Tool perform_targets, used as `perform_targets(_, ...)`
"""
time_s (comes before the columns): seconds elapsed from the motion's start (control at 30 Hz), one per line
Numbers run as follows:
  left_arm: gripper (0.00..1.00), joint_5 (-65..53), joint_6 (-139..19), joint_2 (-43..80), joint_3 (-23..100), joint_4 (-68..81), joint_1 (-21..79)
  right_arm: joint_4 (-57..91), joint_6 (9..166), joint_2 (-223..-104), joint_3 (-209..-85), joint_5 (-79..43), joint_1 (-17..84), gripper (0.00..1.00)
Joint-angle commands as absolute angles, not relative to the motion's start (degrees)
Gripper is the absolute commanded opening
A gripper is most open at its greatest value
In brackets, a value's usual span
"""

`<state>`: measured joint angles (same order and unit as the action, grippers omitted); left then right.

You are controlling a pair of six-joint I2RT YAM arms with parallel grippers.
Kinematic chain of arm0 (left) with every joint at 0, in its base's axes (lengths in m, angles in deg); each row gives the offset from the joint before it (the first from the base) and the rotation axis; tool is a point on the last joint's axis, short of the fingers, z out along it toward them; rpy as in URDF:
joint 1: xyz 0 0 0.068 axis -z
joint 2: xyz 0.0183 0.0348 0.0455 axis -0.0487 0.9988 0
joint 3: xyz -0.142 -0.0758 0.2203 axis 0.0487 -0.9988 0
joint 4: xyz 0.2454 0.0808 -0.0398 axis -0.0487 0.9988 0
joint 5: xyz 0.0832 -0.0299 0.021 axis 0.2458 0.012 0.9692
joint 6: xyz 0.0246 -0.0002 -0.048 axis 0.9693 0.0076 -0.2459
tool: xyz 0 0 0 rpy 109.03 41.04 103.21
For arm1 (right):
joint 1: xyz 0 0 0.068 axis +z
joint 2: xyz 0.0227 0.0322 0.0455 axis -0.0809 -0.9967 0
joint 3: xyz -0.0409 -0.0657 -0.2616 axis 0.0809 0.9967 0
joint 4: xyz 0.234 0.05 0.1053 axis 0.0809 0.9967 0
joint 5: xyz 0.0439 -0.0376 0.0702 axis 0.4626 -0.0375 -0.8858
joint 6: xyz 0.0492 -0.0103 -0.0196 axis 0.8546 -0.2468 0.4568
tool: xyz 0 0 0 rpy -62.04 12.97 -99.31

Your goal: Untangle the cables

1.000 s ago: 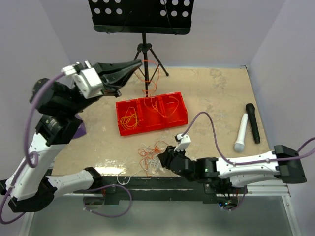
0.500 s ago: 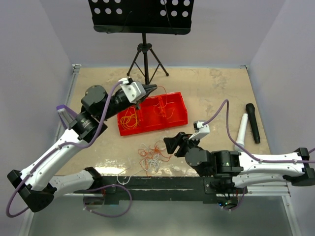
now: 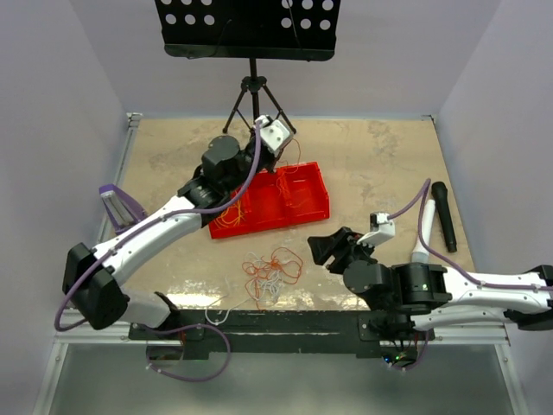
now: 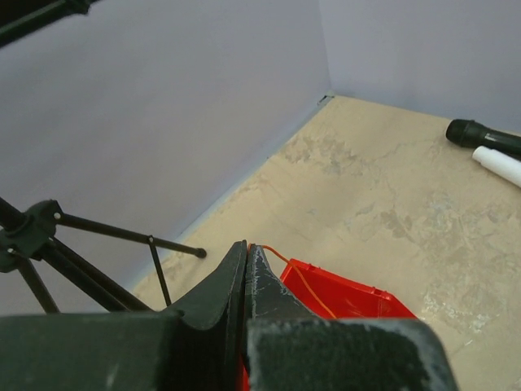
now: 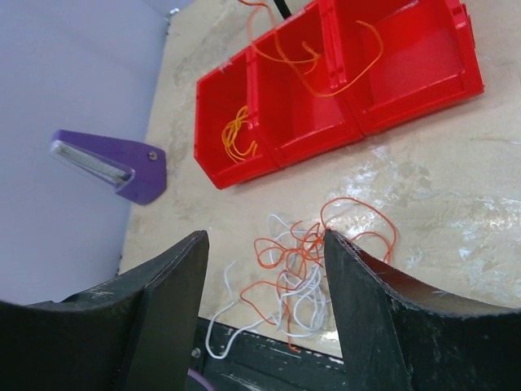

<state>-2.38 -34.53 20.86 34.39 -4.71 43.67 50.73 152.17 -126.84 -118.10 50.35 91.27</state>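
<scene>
Cables point(image 3: 271, 275): loose clump of orange and white strands on the desk point(image 3: 380, 164), near its front edge, just short of the 3-compartment red bin point(image 3: 276, 221); no single long axis. Right gripper point(image 3: 321, 250): jaws released and empty, just beside the clump on its right, which the right wrist view frames between them; judged the nearer arm. Left gripper point(image 4: 246, 248): well apart above the bin, jaws clenched, apparently pinching 1 orange strand point(image 4: 305, 285) that trails into it.
</scene>
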Motion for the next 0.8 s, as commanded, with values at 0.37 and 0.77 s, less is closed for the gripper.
perform_targets(0.37, 0.0, -1.33, -33.52, 37.58, 43.91, -13.11, 42.78, 47.93, 149.42, -118.23, -118.65, 53.27, 91.48, 0.64)
perform_targets(0.77, 0.0, -8.54, -34.32, 41.89, 50.41, -12.33, 44.27, 47.93, 149.94, -115.59, -116.89, 53.8, 91.47, 0.64)
